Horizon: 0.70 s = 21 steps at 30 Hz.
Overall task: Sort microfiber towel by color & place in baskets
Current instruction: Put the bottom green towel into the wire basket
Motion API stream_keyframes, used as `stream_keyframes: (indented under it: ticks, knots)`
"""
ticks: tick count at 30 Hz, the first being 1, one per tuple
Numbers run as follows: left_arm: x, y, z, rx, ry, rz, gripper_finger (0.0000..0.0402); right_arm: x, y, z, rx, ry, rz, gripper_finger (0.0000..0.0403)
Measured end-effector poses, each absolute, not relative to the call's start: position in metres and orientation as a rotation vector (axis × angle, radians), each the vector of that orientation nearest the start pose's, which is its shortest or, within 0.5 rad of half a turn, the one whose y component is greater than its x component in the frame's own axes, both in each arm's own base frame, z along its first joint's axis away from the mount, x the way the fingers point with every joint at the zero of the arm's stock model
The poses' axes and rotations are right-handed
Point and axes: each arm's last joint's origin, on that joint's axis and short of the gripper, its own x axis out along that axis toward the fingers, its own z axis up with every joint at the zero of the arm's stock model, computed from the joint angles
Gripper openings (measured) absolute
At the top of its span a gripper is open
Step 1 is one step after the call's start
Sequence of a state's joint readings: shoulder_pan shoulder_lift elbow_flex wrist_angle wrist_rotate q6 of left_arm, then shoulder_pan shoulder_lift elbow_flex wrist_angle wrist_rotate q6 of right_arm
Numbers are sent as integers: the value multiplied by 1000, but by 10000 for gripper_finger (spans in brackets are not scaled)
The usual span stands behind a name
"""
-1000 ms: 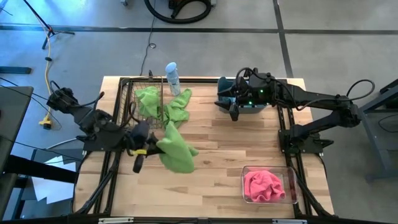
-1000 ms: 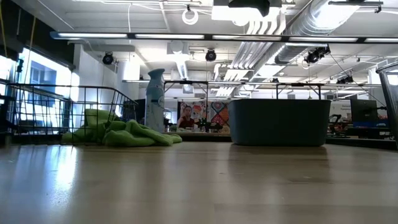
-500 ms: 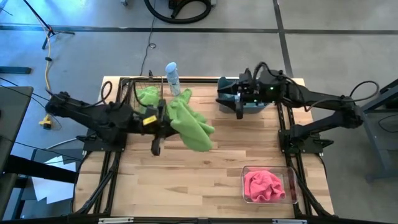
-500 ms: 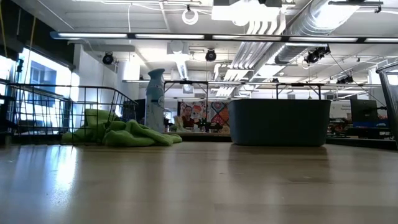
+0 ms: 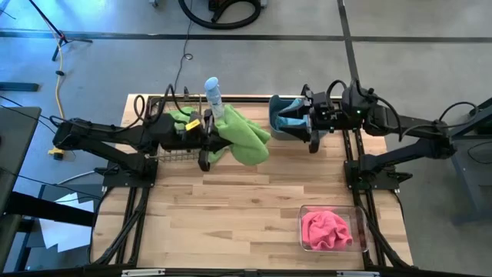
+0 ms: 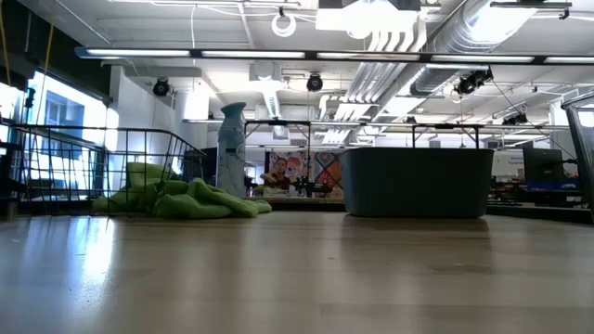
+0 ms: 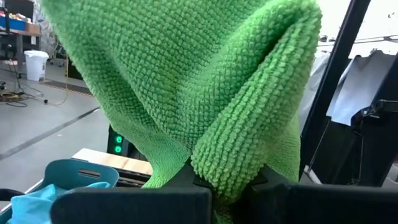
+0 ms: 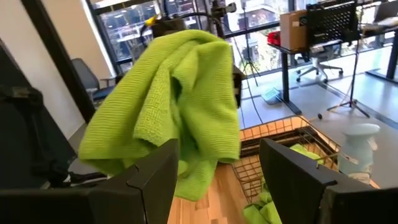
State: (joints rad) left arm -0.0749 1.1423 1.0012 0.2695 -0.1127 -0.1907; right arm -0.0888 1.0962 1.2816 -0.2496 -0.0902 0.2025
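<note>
The wooden table (image 5: 231, 208) has light planks. At the far left stands a black wire basket (image 5: 171, 123) with green towels (image 6: 176, 197) spilling out onto the table. Just beside it stands a white spray bottle (image 5: 214, 94). A grey-blue tub (image 5: 286, 123) sits far right. A clear box (image 5: 360, 228) sits near right.

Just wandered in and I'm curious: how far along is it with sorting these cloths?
Mostly done, it seems. A pink towel lies in the clear box, a teal one in the grey-blue tub, green ones in the wire basket. The left claw holds another green towel beside that basket; one more lies outside it.
</note>
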Motion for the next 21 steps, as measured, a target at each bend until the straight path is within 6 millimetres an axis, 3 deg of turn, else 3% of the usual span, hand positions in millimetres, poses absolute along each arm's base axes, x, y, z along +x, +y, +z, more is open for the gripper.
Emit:
stream_keyframes:
  ticks: [14, 21]
  knots:
    - [257, -13, 382, -207, -145, 33, 0, 226, -14, 436, 205, 66, 5, 220]
    - [252, -7, 387, -123, -121, 79, 0, 226, -13, 436, 206, 65, 5, 220]
